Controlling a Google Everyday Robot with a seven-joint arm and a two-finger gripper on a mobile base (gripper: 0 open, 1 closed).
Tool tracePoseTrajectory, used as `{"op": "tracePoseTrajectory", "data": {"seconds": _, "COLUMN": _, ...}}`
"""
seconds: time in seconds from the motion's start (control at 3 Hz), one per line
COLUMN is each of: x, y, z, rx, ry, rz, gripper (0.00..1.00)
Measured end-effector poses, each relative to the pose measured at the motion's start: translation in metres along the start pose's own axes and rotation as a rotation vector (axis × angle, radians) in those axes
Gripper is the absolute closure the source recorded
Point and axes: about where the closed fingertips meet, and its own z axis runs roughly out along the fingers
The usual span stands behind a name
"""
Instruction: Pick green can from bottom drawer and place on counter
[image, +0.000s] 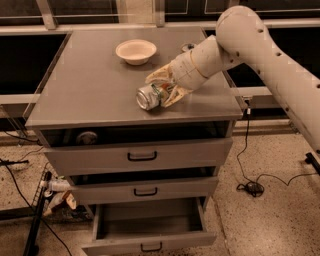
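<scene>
Where the arm crosses the counter, it hides much of a small round thing behind the wrist, too little of which shows to name it. One green can lies on its side on the counter, near the front edge. The gripper sits over the can's far end, its two pale fingers closed on the can from either side and covering part of the label. One white bowl stands well apart, toward the back. Of three drawers, the top drawer stands ajar with one dim round object inside, hard to make out. The middle drawer is slightly out. The bottom drawer is pulled far out, its front partly cut off by the lower edge.
</scene>
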Motion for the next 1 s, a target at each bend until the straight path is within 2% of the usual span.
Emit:
{"op": "tracePoseTrajectory", "data": {"seconds": 0.33, "x": 0.0, "y": 0.0, "z": 0.0, "rx": 0.0, "ry": 0.0, "rz": 0.0, "gripper": 0.82}}
{"op": "tracePoseTrajectory", "data": {"seconds": 0.67, "x": -0.006, "y": -0.004, "z": -0.001, "rx": -0.028, "ry": 0.004, "rz": -0.013, "gripper": 0.58}}
{"op": "tracePoseTrajectory", "data": {"seconds": 1.0, "x": -0.012, "y": -0.01, "z": -0.008, "rx": -0.098, "ry": 0.022, "rz": -0.011, "gripper": 0.27}}
